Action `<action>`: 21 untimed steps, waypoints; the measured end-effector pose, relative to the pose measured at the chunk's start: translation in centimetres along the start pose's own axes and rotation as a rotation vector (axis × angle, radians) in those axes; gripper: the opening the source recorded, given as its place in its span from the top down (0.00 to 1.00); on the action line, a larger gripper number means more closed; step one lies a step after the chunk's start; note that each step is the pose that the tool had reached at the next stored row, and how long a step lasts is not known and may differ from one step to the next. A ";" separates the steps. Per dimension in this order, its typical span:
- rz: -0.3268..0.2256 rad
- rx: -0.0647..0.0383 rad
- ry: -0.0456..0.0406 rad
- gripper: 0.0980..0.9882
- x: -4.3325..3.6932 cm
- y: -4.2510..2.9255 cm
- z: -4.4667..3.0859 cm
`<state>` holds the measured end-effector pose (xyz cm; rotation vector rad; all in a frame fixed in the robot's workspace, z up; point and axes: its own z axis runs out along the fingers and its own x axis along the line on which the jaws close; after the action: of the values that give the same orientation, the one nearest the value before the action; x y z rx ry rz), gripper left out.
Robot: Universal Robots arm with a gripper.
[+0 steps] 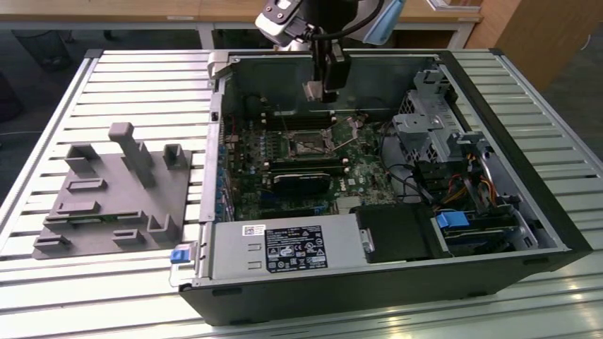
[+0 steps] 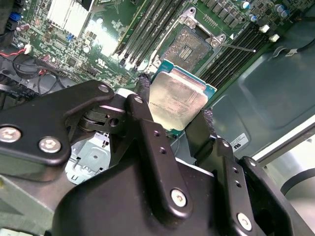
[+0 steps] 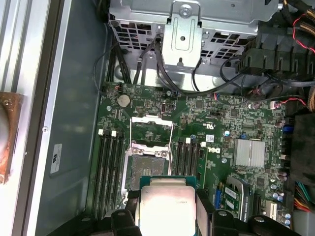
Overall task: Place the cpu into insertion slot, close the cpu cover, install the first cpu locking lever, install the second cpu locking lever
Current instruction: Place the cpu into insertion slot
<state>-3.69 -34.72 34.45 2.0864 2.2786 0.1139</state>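
**Gripper and chip.** The gripper (image 2: 176,102) is opened wide and grips the cpu (image 2: 178,98), one black finger (image 2: 143,88) on each of two opposite edges. The chip is held flat, its silvery metal top turned towards both wrist cameras and its green rim showing around it. Its outline is close to square, so no long axis can be told. In the second wrist view one corner is hidden behind a finger link. In the first wrist view the picture's edge cuts off part of the cpu (image 3: 166,206).

**Socket.** Beyond the chip, and clear of it, lies the insertion slot (image 2: 189,46) in the green circuit board (image 3: 211,118). Its dark centre is uncovered. The cpu cover (image 3: 150,118) stands swung open at the slot's far side, and the board shows through its window. Long memory slots (image 3: 109,167) flank the socket.

**Setting.** In the exterior view the gripper (image 1: 325,88) hangs inside the open computer case (image 1: 527,233), above the slot (image 1: 309,145). The chip's face is hard to make out here. A grey fixture (image 1: 113,194) rests on the slatted table (image 1: 141,78) at the exterior view's left
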 end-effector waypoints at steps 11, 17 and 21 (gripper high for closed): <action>0.000 0.000 0.0001 0.51 0.00 -0.03 0.33; 0.000 0.000 0.0000 0.51 -0.01 -0.04 0.47; 0.000 0.000 0.0001 0.51 -0.01 -0.05 0.58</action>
<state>-3.69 -34.72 33.87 2.0865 2.2785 0.1140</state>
